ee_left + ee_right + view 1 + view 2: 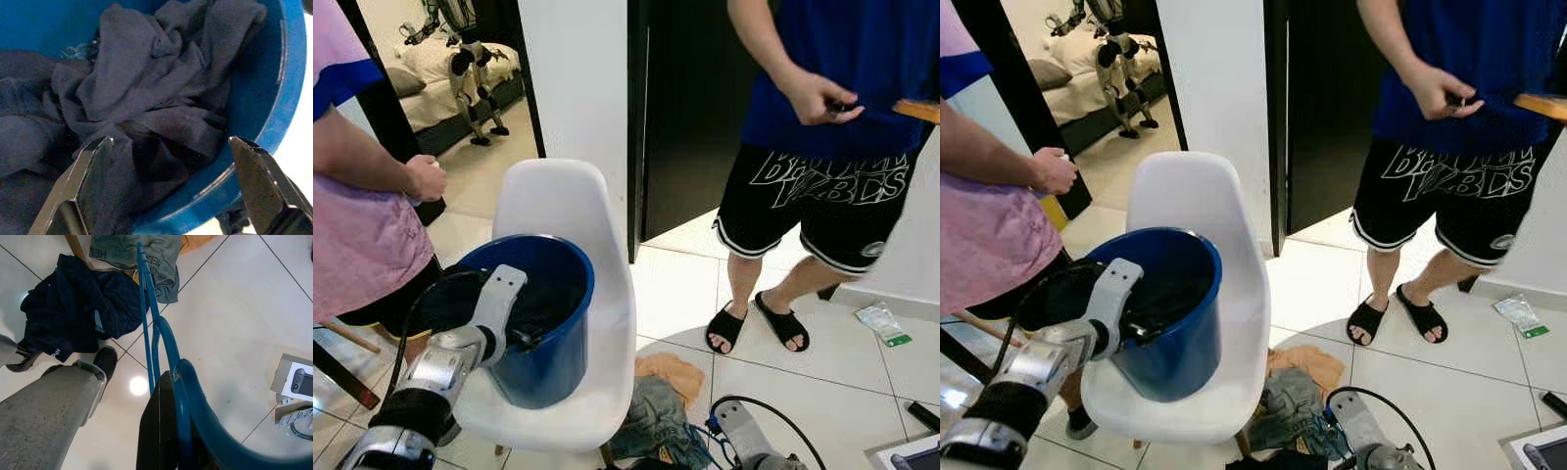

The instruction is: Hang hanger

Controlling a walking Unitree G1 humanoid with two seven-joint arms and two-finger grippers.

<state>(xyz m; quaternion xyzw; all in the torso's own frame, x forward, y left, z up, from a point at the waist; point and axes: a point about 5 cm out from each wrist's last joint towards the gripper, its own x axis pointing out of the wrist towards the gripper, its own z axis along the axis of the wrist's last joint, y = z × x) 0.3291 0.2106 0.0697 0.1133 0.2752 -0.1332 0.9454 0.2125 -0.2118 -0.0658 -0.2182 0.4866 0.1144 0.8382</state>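
Left gripper (166, 186) was at the rim of the blue bucket (563, 343), centre-left of the head view, fingers spread wide over a crumpled dark cloth (156, 98) and not yet closed on it. The bucket sat on a white chair (568, 196). Right gripper (168, 431), low at the bottom right of the head view, was clamped on a blue hanger (151, 333); in the right wrist view the hanger ran out from the fingers over the tiled floor (234, 333). So the task's thing was in the right gripper, held low beside the chair. Below it lay a dark garment (73, 313), a grey one (132, 249) and an orange one (671, 372) in a heap. A person in a blue shirt (852, 59) stood at upper right; a person in pink (362, 215) at the left edge, hand (426, 178) near the chair back. No rail or hook could be made out. Risks, as judged: the left fingers might pinch only a fold, so the cloth slips, or might drag several layers at once; pulling up hard could tip the bucket off the chair seat. The hanger, gripped at one end, might twist in the fingers or snag the floor heap. Both people stood close to the arms' swing.
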